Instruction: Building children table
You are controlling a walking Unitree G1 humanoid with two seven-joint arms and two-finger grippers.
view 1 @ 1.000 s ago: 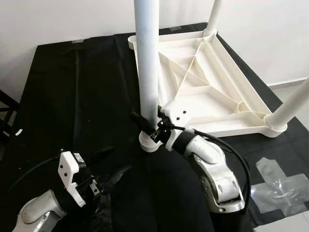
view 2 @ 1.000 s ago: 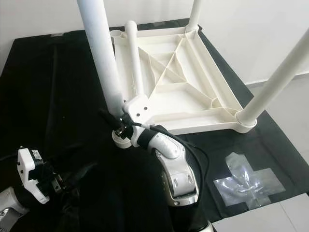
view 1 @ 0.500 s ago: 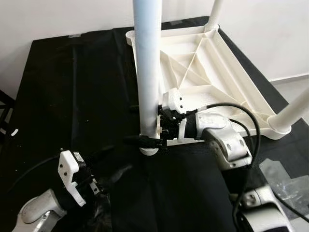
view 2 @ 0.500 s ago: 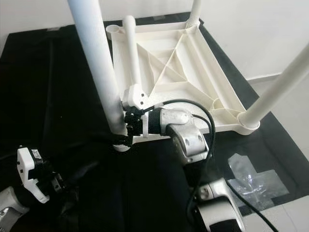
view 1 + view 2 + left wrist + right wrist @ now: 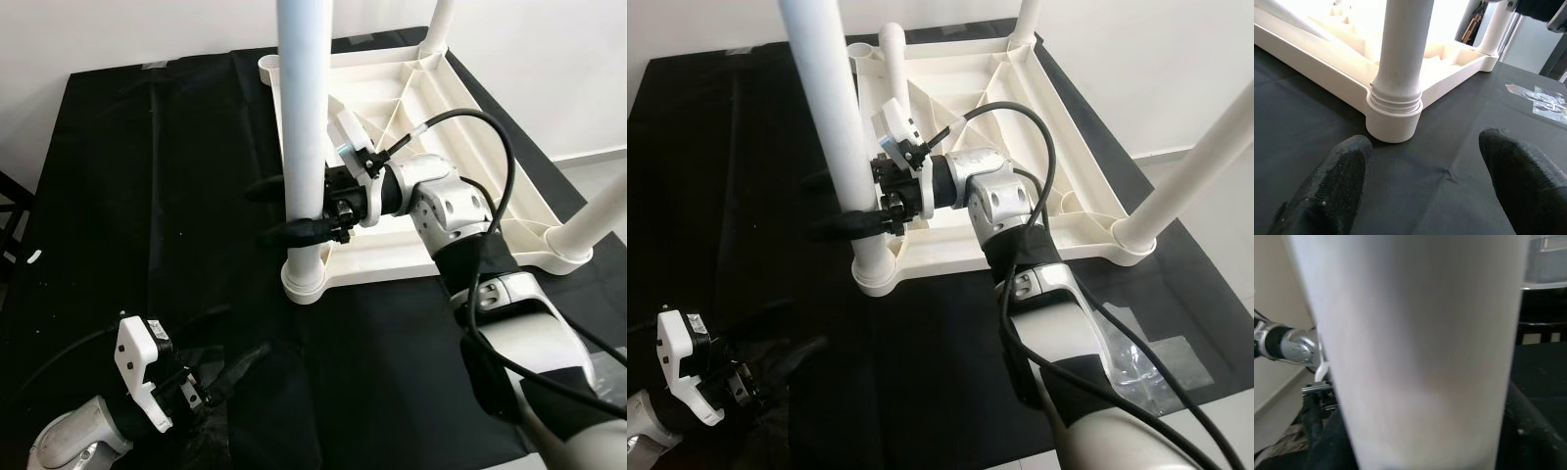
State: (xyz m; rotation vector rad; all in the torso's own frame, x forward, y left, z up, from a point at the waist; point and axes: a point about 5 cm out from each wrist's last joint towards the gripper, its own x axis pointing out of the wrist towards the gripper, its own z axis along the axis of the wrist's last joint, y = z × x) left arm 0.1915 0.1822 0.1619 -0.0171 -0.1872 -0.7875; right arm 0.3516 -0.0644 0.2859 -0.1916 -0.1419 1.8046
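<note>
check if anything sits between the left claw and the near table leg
Nothing visible does. The left claw is open, low over the black cloth, and only bare cloth lies between it and the leg's socket. The right claw already straddles that leg higher up.

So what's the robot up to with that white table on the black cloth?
The robot is putting together a small white table, which lies upside down on a black cloth. Its right gripper reaches around the near corner leg, one of its fingers on each side of the tube above the threaded socket that holds it upright. The left gripper waits low over the cloth, open and holding nothing. Other legs already stand in their corners.
</note>
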